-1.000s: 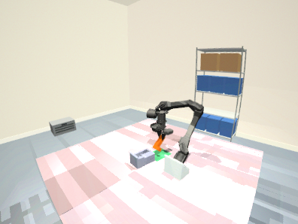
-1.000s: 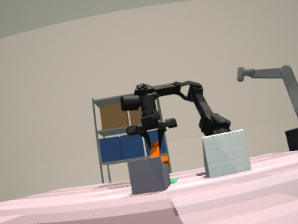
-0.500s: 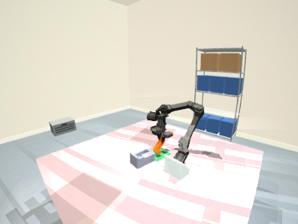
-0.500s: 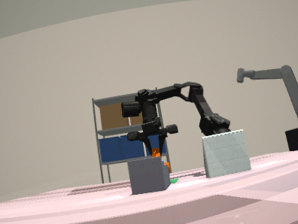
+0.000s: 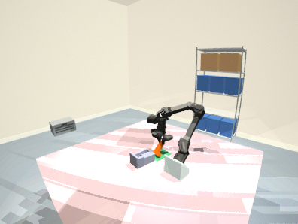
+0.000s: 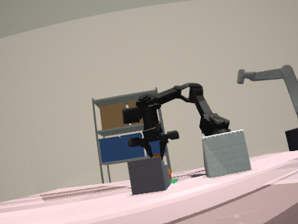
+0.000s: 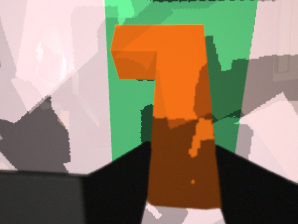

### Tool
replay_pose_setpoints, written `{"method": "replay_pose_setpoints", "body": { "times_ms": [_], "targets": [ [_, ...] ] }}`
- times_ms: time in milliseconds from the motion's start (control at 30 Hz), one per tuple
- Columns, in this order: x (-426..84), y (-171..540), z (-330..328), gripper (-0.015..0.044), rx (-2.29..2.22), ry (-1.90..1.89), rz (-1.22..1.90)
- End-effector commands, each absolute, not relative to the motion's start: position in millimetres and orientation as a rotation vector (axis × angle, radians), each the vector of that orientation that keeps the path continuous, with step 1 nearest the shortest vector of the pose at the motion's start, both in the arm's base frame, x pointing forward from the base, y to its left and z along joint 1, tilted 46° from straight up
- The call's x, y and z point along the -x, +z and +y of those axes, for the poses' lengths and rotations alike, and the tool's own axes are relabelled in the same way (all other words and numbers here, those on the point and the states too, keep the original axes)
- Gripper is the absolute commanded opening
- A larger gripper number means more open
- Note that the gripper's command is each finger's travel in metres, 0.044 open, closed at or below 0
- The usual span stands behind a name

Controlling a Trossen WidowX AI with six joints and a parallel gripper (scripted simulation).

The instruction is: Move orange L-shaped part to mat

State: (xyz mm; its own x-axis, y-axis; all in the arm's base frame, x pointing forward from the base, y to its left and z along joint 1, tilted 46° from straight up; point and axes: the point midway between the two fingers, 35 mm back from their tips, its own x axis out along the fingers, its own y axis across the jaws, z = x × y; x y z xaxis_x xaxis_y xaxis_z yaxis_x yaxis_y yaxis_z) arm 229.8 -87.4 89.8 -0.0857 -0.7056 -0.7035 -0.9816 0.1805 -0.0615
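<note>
The pincer [image 7: 182,165] is clamped on the orange L-shaped part [image 7: 177,75] — frame centre in the wrist view — hanging tilted over the green mat [image 7: 232,45], right of the grey tray [image 5: 141,158].

The arm [image 5: 190,122] bends down over the table, its pincer [image 5: 159,143] clamped on the orange part [image 5: 158,149].

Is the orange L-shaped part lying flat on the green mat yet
No, the orange part hangs tilted from the tool, above the green mat.
</note>
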Motion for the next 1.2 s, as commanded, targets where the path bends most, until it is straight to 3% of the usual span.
{"method": "replay_pose_setpoints", "body": {
  "times_ms": [0,367,867,1167],
  "targets": [
    [-228.2,86.2,-92.6,0.0000,1.587,0.584,1.860],
    [-228.1,85.7,-91.7,0.0000,1.583,0.587,1.859],
    [-235.7,112.6,-62.9,0.0394,1.581,0.593,1.853],
    [-236.1,147.8,-29.3,0.0400,1.585,0.589,1.859]
  ]
}}
